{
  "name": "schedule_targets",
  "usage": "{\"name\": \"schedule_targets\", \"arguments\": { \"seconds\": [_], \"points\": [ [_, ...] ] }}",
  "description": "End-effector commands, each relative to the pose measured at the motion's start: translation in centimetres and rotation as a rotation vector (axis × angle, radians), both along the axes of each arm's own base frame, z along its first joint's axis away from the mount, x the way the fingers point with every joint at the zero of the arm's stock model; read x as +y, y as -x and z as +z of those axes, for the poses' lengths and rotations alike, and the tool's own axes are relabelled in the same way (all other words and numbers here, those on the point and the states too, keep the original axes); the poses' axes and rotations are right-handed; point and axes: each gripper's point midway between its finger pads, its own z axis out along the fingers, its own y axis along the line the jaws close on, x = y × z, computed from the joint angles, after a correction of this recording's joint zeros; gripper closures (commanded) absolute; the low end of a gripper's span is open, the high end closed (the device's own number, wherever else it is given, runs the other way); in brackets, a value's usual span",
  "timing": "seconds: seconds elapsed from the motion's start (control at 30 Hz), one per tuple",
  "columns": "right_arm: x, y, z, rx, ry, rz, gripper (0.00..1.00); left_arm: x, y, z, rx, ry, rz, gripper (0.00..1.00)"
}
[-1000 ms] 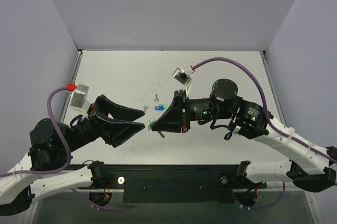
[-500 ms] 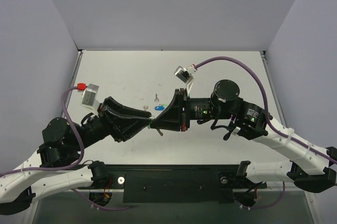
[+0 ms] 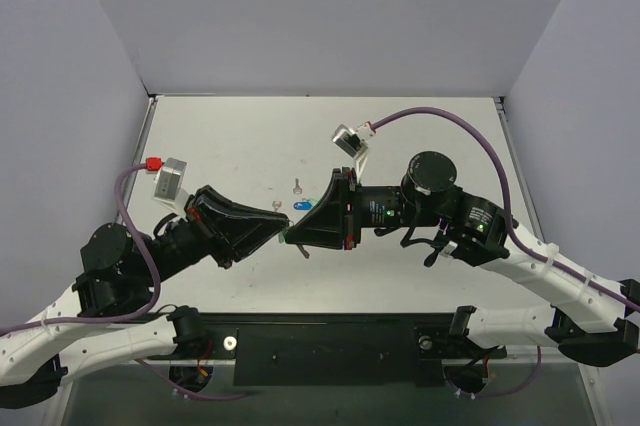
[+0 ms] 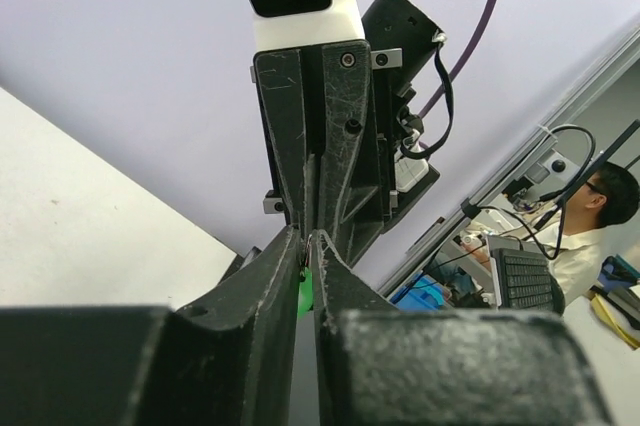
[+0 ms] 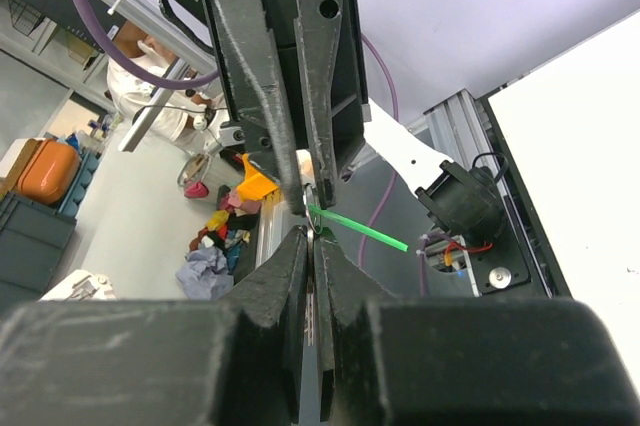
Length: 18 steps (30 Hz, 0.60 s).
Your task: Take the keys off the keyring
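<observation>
Above the table's middle my two grippers meet tip to tip. My right gripper [image 3: 293,236] [image 5: 312,234] is shut on a key on the thin silver keyring [image 5: 309,226]. From the ring hangs the green-headed key [image 5: 360,225] [image 4: 304,296], seen edge-on as a green strip. My left gripper [image 3: 281,235] [image 4: 306,238] has its jaws pressed together on the ring. In the left wrist view the right gripper's fingers [image 4: 340,146] stand straight ahead. The blue-headed key [image 3: 300,205] and two bare keys [image 3: 297,185] [image 3: 276,205] lie loose on the table.
The white table [image 3: 420,136] is walled by grey panels at the back and sides. The loose keys lie just behind the gripper tips. A black rail [image 3: 330,346] runs along the near edge between the arm bases.
My left gripper has moved right to the right gripper's tips and its wide-open jaws have closed on the ring. The right gripper has barely moved.
</observation>
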Motion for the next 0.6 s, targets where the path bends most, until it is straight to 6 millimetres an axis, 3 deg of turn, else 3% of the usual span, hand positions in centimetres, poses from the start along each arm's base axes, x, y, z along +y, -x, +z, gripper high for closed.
{"name": "schedule_targets", "arguments": {
  "seconds": [0.0,0.1,0.13,0.57],
  "points": [
    [-0.7,0.5,2.4,-0.038,-0.084,0.008,1.0,-0.1,0.0,1.4,-0.024,0.05,0.001,0.84],
    [-0.7,0.6,2.4,-0.036,-0.083,0.014,1.0,-0.4,-0.2,1.2,-0.019,0.043,0.0,0.91],
    [-0.7,0.6,2.4,-0.036,-0.082,0.014,1.0,-0.4,-0.2,1.2,-0.02,0.042,0.001,1.0],
    [-0.9,0.9,1.9,-0.037,-0.057,0.03,1.0,-1.5,1.6,-0.2,-0.051,-0.09,-0.106,1.0]
  ]
}}
